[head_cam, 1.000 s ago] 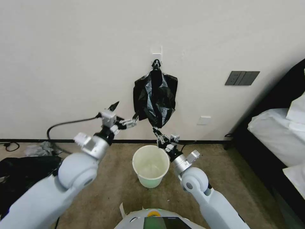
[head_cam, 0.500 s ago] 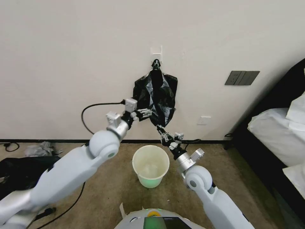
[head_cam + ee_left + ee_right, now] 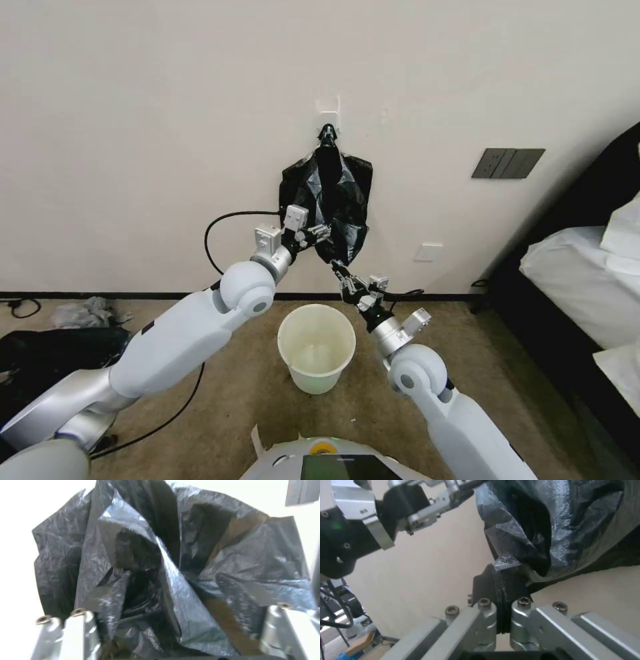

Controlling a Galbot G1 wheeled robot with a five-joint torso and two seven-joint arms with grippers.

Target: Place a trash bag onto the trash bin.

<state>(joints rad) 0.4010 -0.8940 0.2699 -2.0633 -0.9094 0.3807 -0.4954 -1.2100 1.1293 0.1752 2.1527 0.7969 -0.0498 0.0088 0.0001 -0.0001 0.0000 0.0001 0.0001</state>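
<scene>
Since a second ago, the left gripper (image 3: 322, 231) has swung across to the trash bag (image 3: 327, 203), its fingers (image 3: 78, 630) spread wide around the bag's lower folds. Below the bag, the right gripper (image 3: 339, 267) is pinched closed on its bottom corner. Beneath the bag, the trash bin (image 3: 316, 347) stands on the carpet (image 3: 220, 413).
</scene>
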